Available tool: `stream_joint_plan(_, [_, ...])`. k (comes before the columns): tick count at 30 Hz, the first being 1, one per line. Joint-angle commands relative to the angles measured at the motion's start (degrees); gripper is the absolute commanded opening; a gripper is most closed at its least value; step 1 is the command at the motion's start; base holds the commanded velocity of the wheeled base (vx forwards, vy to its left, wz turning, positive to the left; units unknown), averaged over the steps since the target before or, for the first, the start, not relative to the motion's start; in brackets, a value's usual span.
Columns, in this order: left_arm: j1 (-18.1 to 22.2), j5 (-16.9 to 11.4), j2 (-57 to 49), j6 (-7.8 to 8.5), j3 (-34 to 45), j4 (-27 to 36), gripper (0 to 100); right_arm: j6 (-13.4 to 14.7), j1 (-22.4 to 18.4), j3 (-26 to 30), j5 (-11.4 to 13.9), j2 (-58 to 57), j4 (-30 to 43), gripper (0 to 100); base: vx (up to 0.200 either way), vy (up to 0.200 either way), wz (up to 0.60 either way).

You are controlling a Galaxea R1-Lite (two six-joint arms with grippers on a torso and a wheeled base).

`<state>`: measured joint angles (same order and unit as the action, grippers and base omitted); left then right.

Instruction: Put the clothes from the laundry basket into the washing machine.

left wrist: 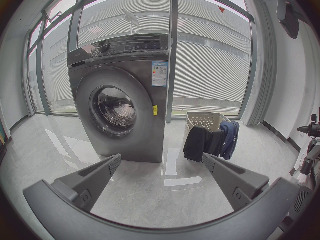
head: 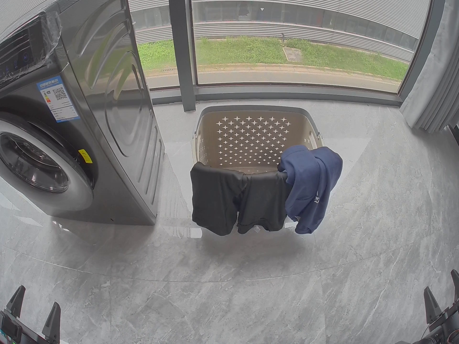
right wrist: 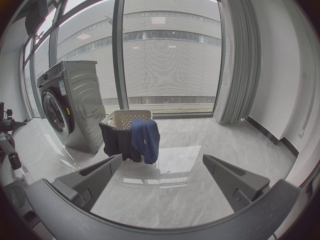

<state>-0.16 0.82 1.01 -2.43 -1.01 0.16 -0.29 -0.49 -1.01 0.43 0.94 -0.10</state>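
Observation:
A beige laundry basket (head: 253, 137) stands on the floor by the window, right of the dark grey washing machine (head: 71, 120). A black garment (head: 236, 199) and a navy garment (head: 311, 182) hang over the basket's near rim. The washing machine's round drum opening (left wrist: 113, 110) faces my left arm. My left gripper (head: 33, 311) is low at the near left, open and empty, well short of the machine. At the near right my right gripper (head: 444, 295) is open and empty too, far from the basket (right wrist: 125, 119). The garments (right wrist: 133, 140) lie ahead of the right gripper (right wrist: 161, 164).
Floor-to-ceiling windows (head: 296, 29) run behind the basket, with a grey post (head: 181, 44) between panes. A curtain (head: 437, 87) hangs at the far right. Bare grey tiled floor (head: 229, 287) lies between my grippers and the basket.

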Motion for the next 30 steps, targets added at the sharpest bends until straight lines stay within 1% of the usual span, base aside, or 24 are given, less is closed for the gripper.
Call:
stream_joint_plan(1, [-0.02, 0.06, -0.57, -0.04, 0.84, 0.02, 100, -0.06, 0.05, 1.01, 0.01, -0.85, 0.01, 100, 0.000, 0.000, 0.00])
stream_joint_plan(5, [-0.02, -0.03, -0.57, -0.04, 0.84, 0.02, 100, 0.03, -0.04, 1.01, 0.10, -0.85, 0.01, 100, 0.000, 0.000, 0.00])
stream_joint_plan(29, [-0.02, -0.03, -0.57, -0.04, 0.84, 0.02, 100, 0.03, -0.04, 1.01, 0.01, -0.85, 0.01, 100, 0.200, 0.000, 0.00])
stream_joint_plan(30, [-0.02, 0.06, -0.57, -0.04, 0.84, 0.02, 100, 0.03, 0.05, 1.01, 0.01, -0.85, 0.01, 100, 0.000, 0.000, 0.00])
